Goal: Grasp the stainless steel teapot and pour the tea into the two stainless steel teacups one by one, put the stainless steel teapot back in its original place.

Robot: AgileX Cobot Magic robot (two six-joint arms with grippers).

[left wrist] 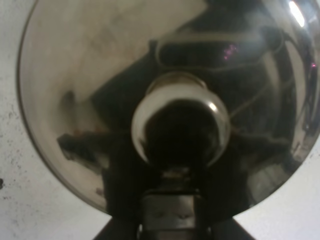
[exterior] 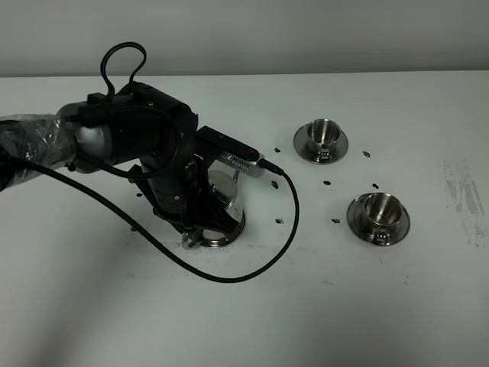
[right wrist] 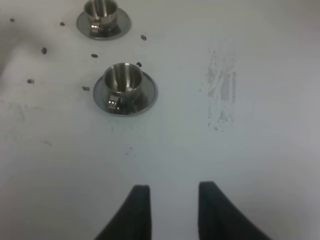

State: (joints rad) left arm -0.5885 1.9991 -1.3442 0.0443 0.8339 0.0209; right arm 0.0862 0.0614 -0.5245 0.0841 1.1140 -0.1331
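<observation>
The stainless steel teapot [exterior: 226,193] stands left of centre, mostly hidden under my left arm; a shiny rim [exterior: 235,227] shows at its base. The left wrist view looks straight down on its lid [left wrist: 75,75] and knob [left wrist: 180,125]. My left gripper [exterior: 200,233] [left wrist: 167,220] is shut on the pot's handle at its near side. Two stainless steel teacups on saucers sit to the right, one farther [exterior: 322,134] [right wrist: 101,9] and one nearer [exterior: 378,208] [right wrist: 122,80], both showing bare steel inside. The tea is hidden. My right gripper [right wrist: 174,200] hovers over bare table, fingers apart, holding nothing.
A black cable [exterior: 290,222] loops from the left arm across the table in front of the pot. Small black marks [exterior: 327,183] dot the surface around the cups. A scuffed grey patch [exterior: 462,199] [right wrist: 222,90] lies at the far right. The right arm is outside the exterior view.
</observation>
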